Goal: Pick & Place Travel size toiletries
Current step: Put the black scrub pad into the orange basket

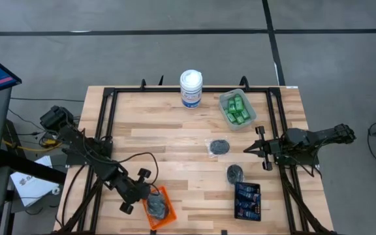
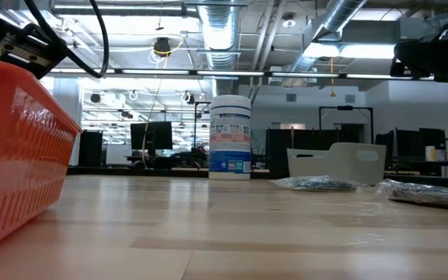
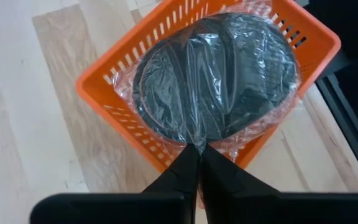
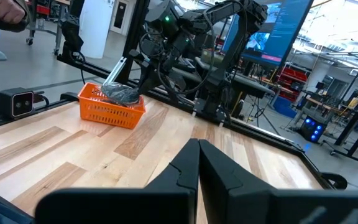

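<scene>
Left hand (image 3: pixel 199 163) is pressed shut on the clear wrap of a dark grey puck (image 3: pixel 219 78), which sits in the orange basket (image 3: pixel 98 90) right below it at the worktop's (image 1: pixel 168 140) near-left corner. Right hand (image 1: pixel 256 149) waits pressed together and empty; two more pucks (image 1: pixel 220 146) lie just beside it, so it's nearer those. Pale wood surface, workshop behind.

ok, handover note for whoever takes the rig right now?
Left tool: shut, pinching the clear wrap of a grey puck over the orange tray at the near left.
Right tool: shut, empty, waiting at the table's right.
Done: green bottles in the clear tray; blue tubes in the black tray.
Left: release this puck; two wrapped pucks lie loose mid-table.
</scene>
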